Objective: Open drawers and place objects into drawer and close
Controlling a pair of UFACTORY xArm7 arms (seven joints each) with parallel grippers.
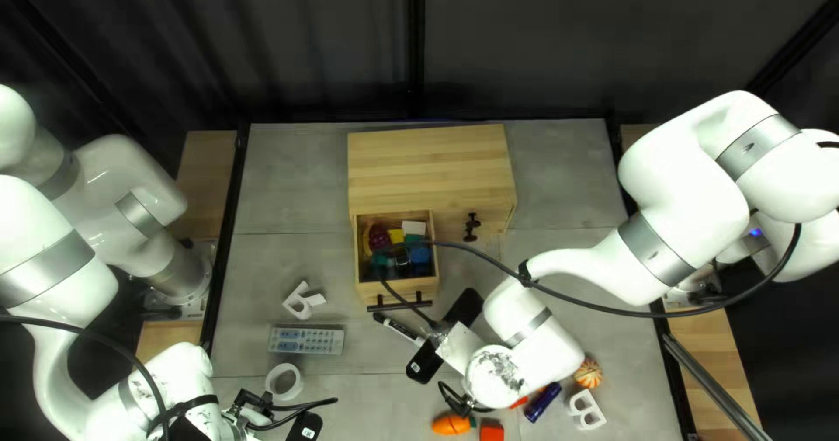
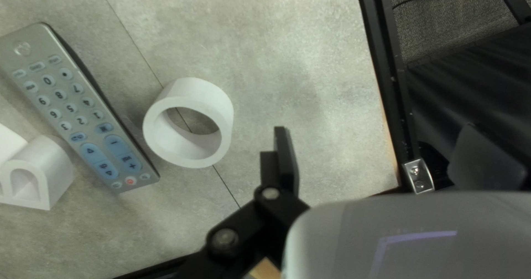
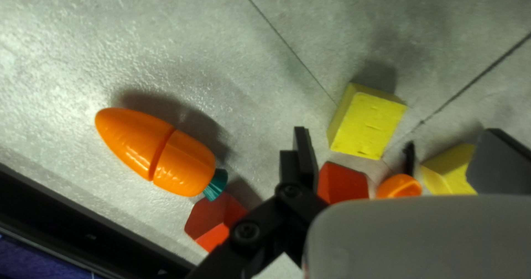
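Observation:
The wooden cabinet [image 1: 428, 170] has its left drawer [image 1: 361, 270] pulled out with several toys and blocks inside; its right drawer is closed. My left gripper [image 1: 275, 416] is low at the left of the top left view. In the left wrist view my left gripper [image 2: 387, 154] stands open, beside a white ring [image 2: 224, 110], a grey remote [image 2: 83, 110] and a white letter [image 2: 55, 165]. My right gripper [image 1: 459, 397] is partly hidden by its arm. In the right wrist view my right gripper [image 3: 398, 157] is open above a yellow block [image 3: 368, 124], red blocks [image 3: 343, 182] and an orange carrot [image 3: 185, 165].
A marker [image 1: 399, 328] lies in front of the drawer handle [image 1: 399, 305]. By my right arm are a white letter B [image 1: 585, 409], a striped ball [image 1: 588, 373] and a dark blue cylinder [image 1: 543, 402]. A cable [image 1: 577, 305] from the right arm crosses over the open drawer.

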